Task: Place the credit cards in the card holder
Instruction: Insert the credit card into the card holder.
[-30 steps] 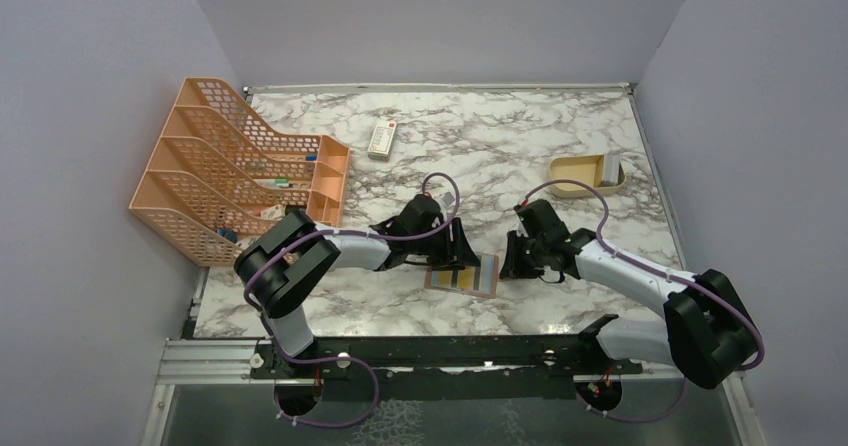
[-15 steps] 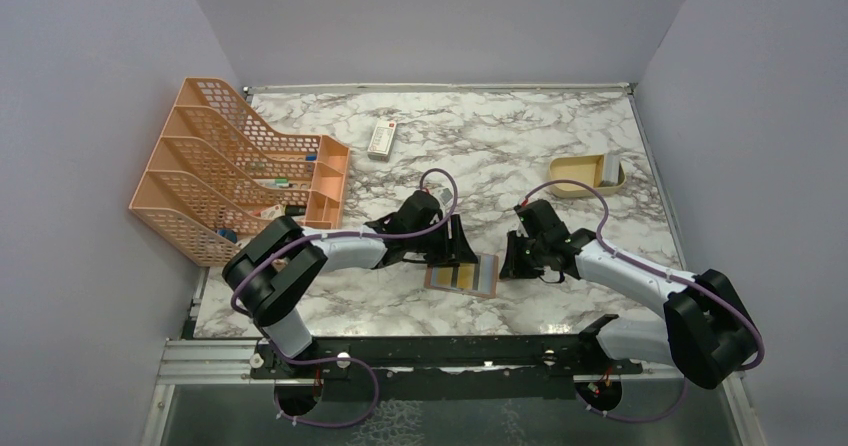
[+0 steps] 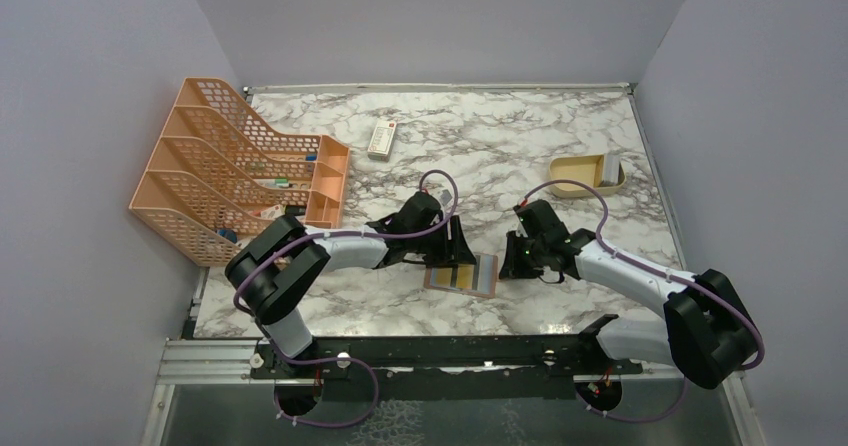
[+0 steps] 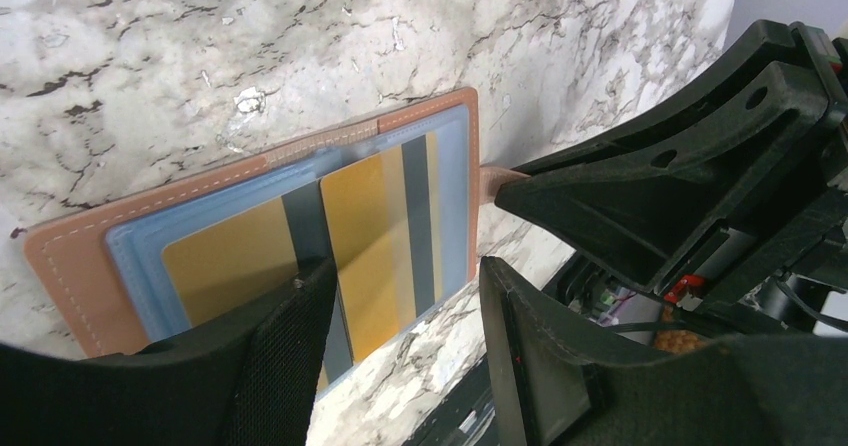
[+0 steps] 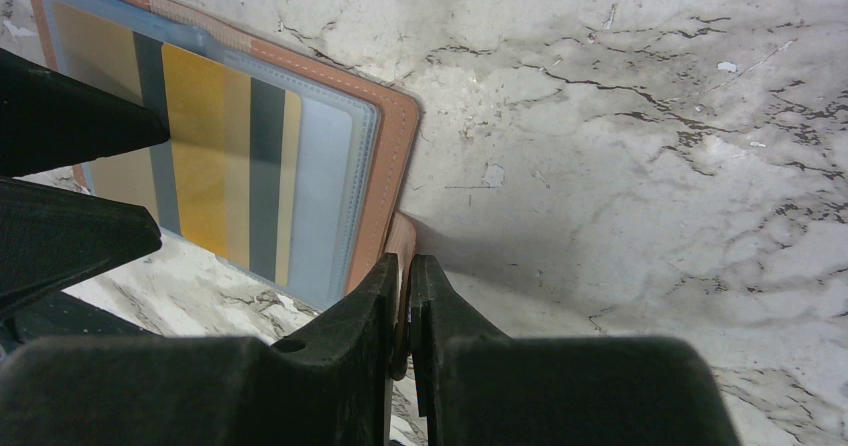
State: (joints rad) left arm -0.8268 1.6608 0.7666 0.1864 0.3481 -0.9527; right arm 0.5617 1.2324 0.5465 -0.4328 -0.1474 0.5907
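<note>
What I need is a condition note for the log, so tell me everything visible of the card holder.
The card holder is a small brown leather-like wallet with pale stitching along its edge, lying opened flat on the marble table. Inside are bluish plastic sleeves holding gold-yellow cards with dark stripes. A small clasp tab sticks out from one edge, pinched by the shut right gripper. The open left gripper hangs over the sleeves; contact cannot be told.

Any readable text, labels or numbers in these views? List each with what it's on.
None legible.
Gold cards in the card holder: only dark stripes show, no print visible.
White remote: markings too small to read.
Orange rack: its contents are too small to read.
</note>
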